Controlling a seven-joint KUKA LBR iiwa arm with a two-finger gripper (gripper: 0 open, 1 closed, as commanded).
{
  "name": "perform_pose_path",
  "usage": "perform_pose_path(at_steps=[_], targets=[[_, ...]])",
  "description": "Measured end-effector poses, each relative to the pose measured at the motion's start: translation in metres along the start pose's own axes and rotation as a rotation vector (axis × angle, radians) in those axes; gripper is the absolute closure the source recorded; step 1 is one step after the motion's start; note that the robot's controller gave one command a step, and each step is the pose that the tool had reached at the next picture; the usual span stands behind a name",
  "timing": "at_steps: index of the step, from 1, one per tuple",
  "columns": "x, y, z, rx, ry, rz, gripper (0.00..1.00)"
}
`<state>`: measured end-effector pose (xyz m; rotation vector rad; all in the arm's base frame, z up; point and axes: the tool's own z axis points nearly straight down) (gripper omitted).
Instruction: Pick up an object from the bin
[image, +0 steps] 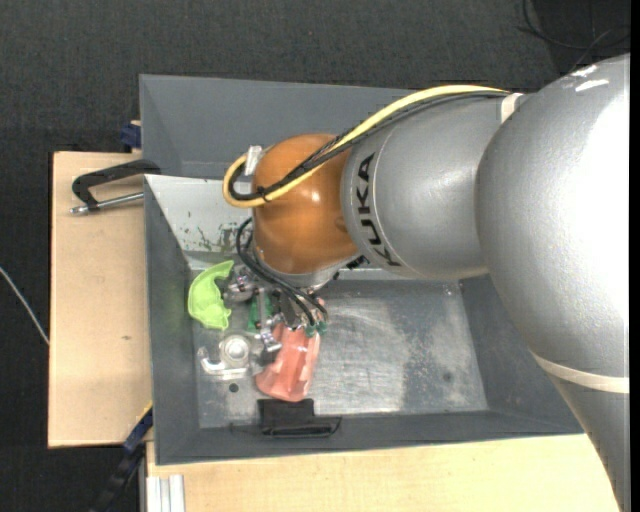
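My gripper (272, 322) reaches down into the left part of the bin, under the orange wrist cover. Its lower end stands right above a pink-red soft thing (288, 368) that lies on the bin floor near the front. A bright green crumpled thing (208, 294) lies just to the gripper's left. A small silver metal part (228, 355) with a round end rests in front of the green one, left of the pink thing. The wrist hides the fingertips.
A flat black thing (290, 414) lies against the bin's front wall, below the pink thing. The big grey arm covers the right and back of the bin. The bin floor to the right of the gripper is bare metal.
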<state>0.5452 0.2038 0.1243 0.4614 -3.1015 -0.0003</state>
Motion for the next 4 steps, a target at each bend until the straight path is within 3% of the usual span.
perform_pose_path(at_steps=[1, 2, 3, 4], targets=[[-0.002, 0.000, -0.004, 0.000, -0.008, 0.001, 0.00], [0.005, 0.003, 0.014, 0.001, -0.013, -0.190, 0.00], [0.011, 0.005, 0.042, -0.001, -0.006, -0.377, 0.00], [0.016, -0.004, 0.050, 0.000, -0.012, -0.570, 1.00]])
